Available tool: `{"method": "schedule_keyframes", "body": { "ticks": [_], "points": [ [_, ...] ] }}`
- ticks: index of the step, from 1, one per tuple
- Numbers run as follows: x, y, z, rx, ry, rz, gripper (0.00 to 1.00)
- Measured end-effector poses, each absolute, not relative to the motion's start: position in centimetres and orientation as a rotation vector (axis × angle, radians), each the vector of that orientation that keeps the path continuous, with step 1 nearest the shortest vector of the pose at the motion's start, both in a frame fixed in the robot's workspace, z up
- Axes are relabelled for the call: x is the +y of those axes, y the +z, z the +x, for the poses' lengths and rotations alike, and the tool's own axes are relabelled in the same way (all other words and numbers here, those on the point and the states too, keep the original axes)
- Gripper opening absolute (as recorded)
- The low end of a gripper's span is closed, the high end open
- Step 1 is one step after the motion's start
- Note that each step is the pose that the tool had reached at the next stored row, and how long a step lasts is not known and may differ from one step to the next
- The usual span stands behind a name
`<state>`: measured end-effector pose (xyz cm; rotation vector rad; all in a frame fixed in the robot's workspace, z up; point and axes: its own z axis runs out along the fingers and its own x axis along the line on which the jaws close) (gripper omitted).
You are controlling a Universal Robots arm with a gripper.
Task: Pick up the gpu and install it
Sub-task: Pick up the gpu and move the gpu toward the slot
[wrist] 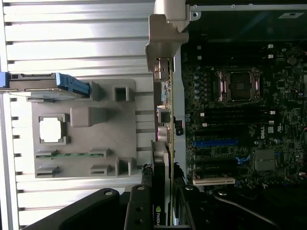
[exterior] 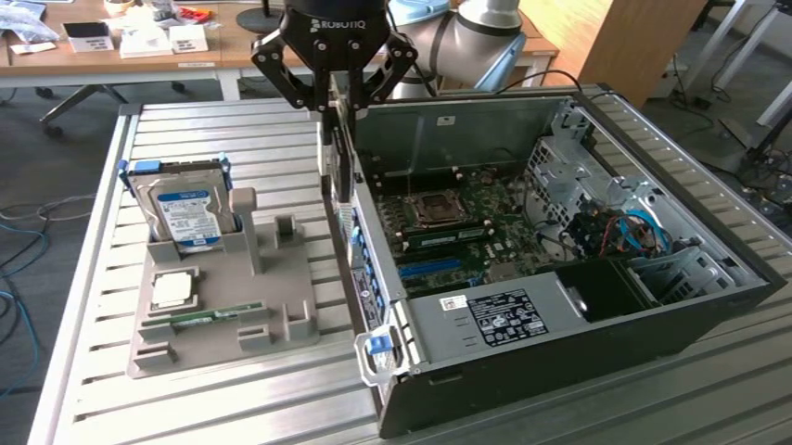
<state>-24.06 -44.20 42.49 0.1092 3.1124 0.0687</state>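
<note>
One slatted metal table [exterior: 210, 130] carries an open computer case [exterior: 693, 306] and, at the exterior view's left, a gray holder [exterior: 223, 324] with a hard drive [exterior: 185, 209]. The gripper [exterior: 337, 104], about half closed, clamps the gpu [exterior: 337, 167] on edge, hanging above the case wall nearest the holder.

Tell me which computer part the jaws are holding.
The gpu: the thin dark card hanging edge-on between the jaws. The hard drive, square chip and green memory stick sit on the grey stand.
</note>
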Motion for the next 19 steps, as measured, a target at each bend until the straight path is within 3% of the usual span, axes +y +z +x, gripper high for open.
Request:
{"method": "schedule_keyframes", "body": {
  "ticks": [19],
  "points": [
    [-44.2, 42.5, -22.8, 3.112, 0.072, 0.109, 0.27]
  ]
}}
